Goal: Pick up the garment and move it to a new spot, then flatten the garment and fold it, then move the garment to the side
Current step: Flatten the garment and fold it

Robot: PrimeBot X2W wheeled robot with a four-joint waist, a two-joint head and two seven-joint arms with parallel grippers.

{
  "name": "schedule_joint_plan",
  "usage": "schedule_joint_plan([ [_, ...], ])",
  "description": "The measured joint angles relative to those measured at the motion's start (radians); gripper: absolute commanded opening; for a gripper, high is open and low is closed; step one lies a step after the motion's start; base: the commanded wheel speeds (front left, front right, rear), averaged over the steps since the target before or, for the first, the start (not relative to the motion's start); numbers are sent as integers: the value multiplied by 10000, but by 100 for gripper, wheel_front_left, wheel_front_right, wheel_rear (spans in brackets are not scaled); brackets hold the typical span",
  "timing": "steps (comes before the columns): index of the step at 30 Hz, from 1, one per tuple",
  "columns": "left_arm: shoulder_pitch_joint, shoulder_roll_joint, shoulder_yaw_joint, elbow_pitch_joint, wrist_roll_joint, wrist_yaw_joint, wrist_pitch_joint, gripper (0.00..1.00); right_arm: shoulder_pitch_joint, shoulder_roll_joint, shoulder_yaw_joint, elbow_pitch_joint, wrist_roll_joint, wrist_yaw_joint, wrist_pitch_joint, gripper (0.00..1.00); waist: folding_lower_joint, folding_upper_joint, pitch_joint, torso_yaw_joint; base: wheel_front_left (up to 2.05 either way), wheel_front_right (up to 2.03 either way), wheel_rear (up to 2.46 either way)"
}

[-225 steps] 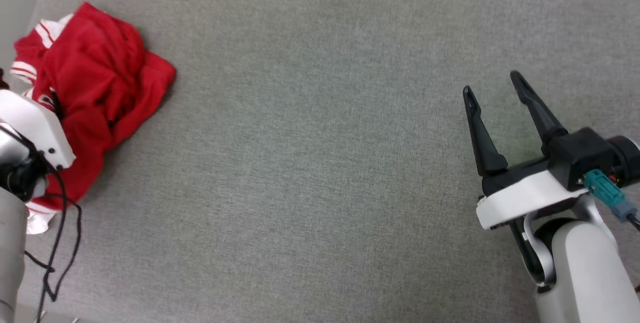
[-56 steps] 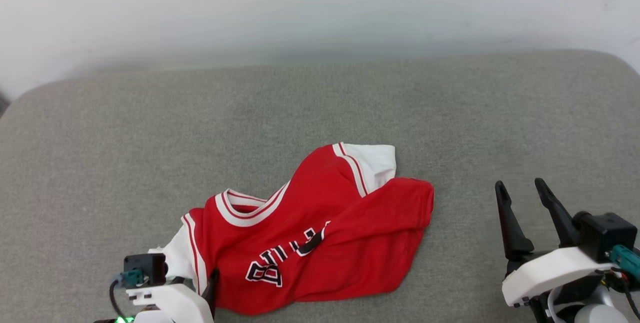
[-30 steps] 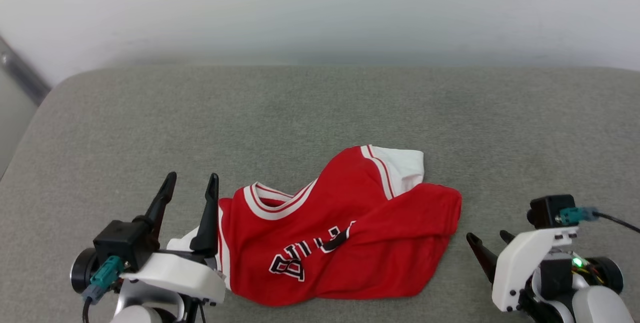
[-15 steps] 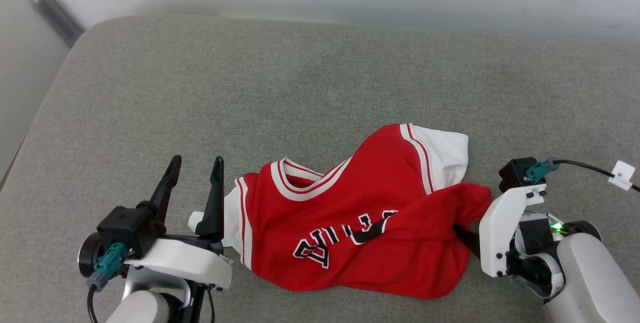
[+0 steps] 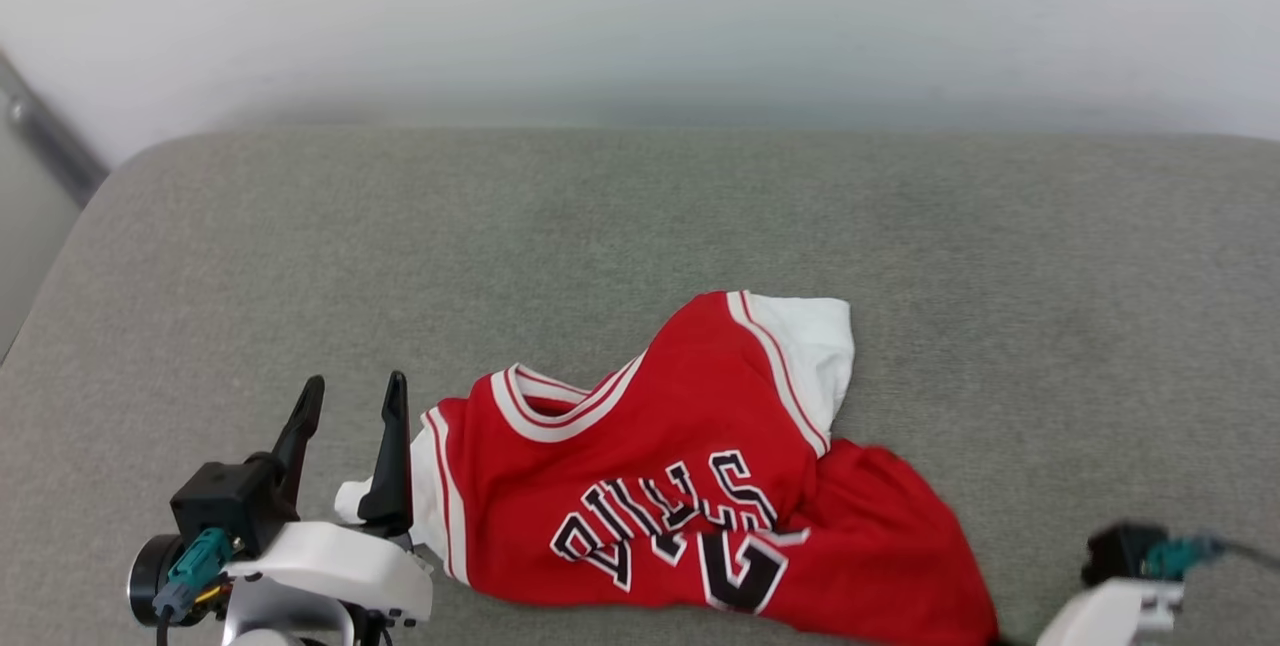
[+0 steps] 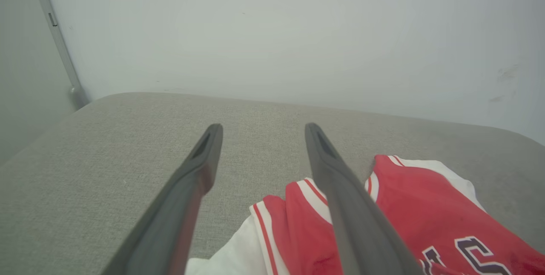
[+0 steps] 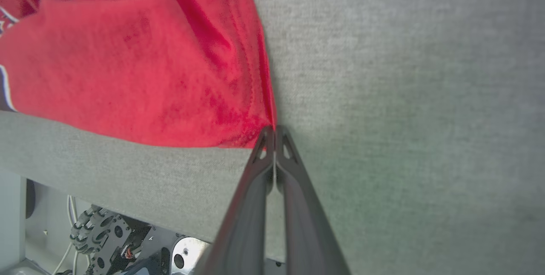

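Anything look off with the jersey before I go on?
The jersey lies skewed and rumpled on the cushion, far sleeve crumpled. The right gripper pinches only the very tip of its hem corner near the cushion's front edge, so the hold may slip.

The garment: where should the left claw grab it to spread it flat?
Take the white sleeve at the garment edge on the robot's left, coming in low from that side. It lies loose on the cushion right beside the open left claw, across from the hem corner the right claw pinches, so pulling apart should flatten it.
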Motion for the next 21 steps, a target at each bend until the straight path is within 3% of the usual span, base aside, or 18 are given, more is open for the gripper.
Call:
schedule_joint_plan([
  [4,261,77,44,10,-86,84,44,100,1596,640,-343,-892,-52,2,552,0,0,0,-242,-287,0,0,0],
  [10,469,198,77,54,-146,121,123,100,3007,899,-535,-1338,81,2,901,0,0,0,-369,-563,0,0,0],
  [11,495,217,82,65,-159,125,136,100,3081,899,-537,-1367,249,0,775,43,0,0,-379,-603,0,0,0],
  [12,513,240,88,67,-161,140,161,100,3106,899,-522,-1413,349,0,602,100,0,0,-385,-642,0,0,0],
  [16,611,272,105,59,-174,186,178,100,2896,905,-491,-1733,374,0,-907,100,0,0,-398,-772,0,0,0],
  [21,639,309,136,52,-188,268,203,100,2002,926,-874,-2134,40,2,-3946,100,0,0,-332,-867,0,0,0],
])
